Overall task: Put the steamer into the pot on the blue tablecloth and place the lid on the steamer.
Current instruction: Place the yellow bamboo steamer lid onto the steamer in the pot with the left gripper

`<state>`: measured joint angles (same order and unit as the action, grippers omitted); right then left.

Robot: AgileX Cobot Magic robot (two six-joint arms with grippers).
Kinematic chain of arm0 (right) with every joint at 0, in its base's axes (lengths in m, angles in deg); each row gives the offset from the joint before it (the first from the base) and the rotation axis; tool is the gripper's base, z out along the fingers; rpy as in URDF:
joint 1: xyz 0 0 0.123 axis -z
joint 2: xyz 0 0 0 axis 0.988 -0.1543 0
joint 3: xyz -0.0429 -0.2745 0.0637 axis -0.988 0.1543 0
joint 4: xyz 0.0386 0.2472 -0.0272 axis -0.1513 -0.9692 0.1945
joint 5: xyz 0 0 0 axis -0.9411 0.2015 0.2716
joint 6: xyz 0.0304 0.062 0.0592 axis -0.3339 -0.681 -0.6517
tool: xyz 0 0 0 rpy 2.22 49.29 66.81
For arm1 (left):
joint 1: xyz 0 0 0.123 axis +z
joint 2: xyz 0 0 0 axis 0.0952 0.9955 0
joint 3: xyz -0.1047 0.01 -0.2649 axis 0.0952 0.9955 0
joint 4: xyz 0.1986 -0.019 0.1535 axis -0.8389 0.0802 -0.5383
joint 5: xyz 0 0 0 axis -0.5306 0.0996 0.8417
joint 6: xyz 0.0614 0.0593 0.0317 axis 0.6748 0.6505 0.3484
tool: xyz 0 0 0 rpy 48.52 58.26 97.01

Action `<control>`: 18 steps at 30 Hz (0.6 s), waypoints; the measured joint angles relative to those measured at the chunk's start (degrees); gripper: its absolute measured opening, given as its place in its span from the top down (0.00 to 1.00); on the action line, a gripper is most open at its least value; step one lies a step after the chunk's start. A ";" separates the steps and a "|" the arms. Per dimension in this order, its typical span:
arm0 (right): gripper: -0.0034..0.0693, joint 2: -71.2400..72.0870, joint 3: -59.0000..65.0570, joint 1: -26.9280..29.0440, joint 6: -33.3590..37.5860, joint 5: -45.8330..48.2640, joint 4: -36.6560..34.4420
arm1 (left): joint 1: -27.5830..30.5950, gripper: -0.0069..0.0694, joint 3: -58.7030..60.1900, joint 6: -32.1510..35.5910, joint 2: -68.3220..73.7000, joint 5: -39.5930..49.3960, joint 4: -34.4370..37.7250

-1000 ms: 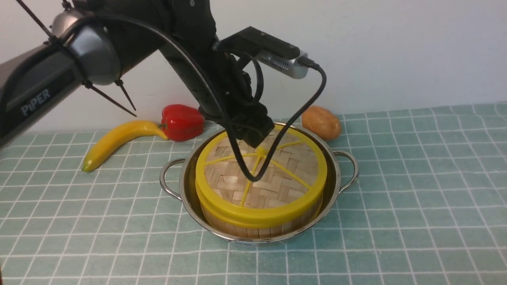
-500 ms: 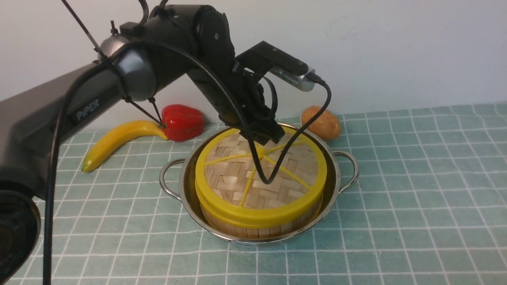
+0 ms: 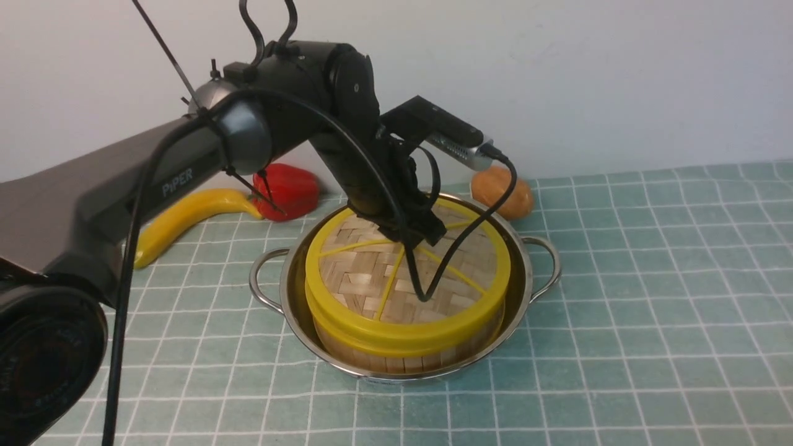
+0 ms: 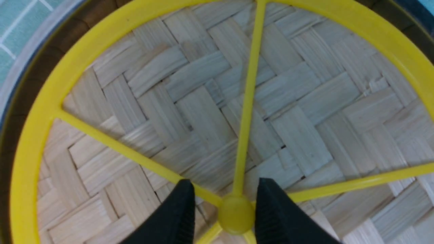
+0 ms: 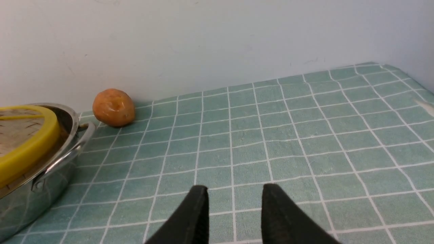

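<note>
**Desk:** Where does everything sit?

**Me:** The blue tablecloth [image 3: 650,297] covers the table. The pot [image 3: 523,291] stands on it mid-table, nearer the far edge. The steamer [image 3: 403,358] is inside the pot, and the lid [image 3: 365,279] lies flat across the steamer's rim. With the lid covering it, I can't see what the steamer holds.

**Desk:** How would the lid handle?

**Me:** I'd judge it light and stiff, woven bamboo in a smooth plastic rim. The thin spokes could flex. The hub [image 4: 236,214] is the obvious place to grip, though it's small, rounded and probably slippery.

**Desk:** Tools?

**Me:** My left tool [image 4: 226,189] has its fingers apart on either side of the hub. I can't tell whether they pinch it or just straddle it. My right tool [image 5: 234,193] is spread and empty over bare cloth toward the right edge.
</note>
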<state>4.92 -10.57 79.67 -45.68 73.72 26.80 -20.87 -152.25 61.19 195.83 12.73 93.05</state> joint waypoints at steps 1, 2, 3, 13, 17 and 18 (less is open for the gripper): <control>0.62 0.00 0.00 0.00 0.00 0.00 0.00 | 0.00 0.59 0.00 0.00 0.00 0.10 0.00; 0.62 0.00 0.00 0.00 0.00 0.00 0.00 | 0.00 0.59 0.00 0.00 0.00 0.12 0.00; 0.62 0.00 0.00 0.00 0.00 0.00 0.00 | 0.00 0.59 0.00 0.00 0.00 0.17 0.00; 0.62 0.00 0.00 0.00 0.00 0.00 0.00 | 0.00 0.65 0.00 -0.12 0.00 1.72 -0.32; 0.62 0.00 0.00 0.00 0.00 0.00 0.00 | -0.07 0.75 -0.06 -0.12 0.00 1.61 -0.26; 0.62 0.00 0.00 0.00 0.00 0.00 0.00 | -0.07 0.75 -0.11 -0.12 0.00 1.61 -0.26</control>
<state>4.92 -10.57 79.67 -45.68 73.72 26.80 -20.95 -152.36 61.06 195.83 14.34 92.78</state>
